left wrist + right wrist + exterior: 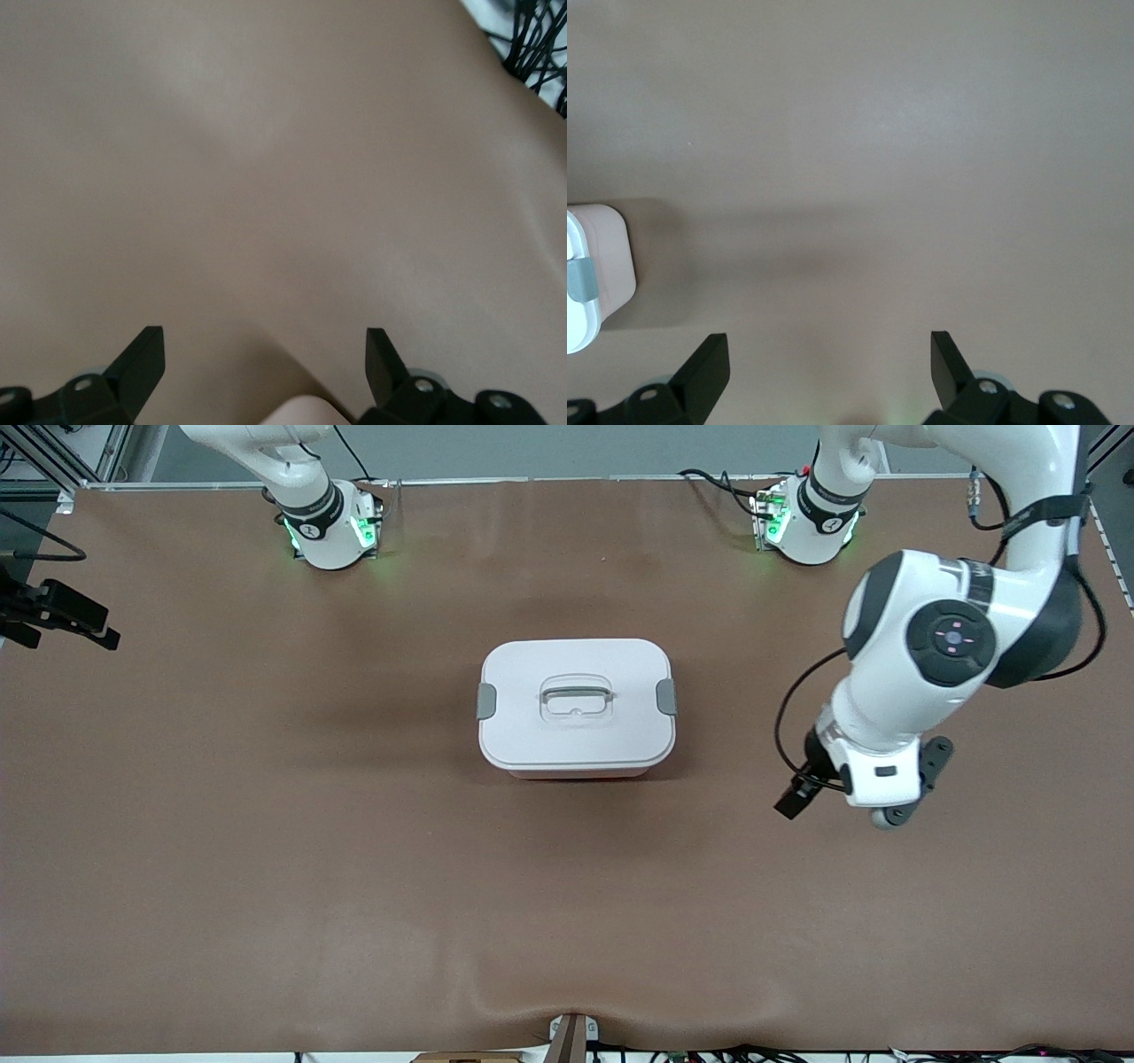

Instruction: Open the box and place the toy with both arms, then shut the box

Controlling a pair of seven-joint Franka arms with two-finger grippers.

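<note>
We are seeing even, soft overhead light; the box [577, 707] is casting a faint shadow on the counter [266, 824], and wrist views are looking slightly hazy.

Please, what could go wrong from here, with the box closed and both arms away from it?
1. Both grey clasps on the box look fastened; pulling the handle first could drag the whole box.
2. The toy does not show in the front view; the pale pink shape under the open left pincer is only a corner of the box, so a grasp could miss.
The open right pincer waits over the table beside the box.
</note>
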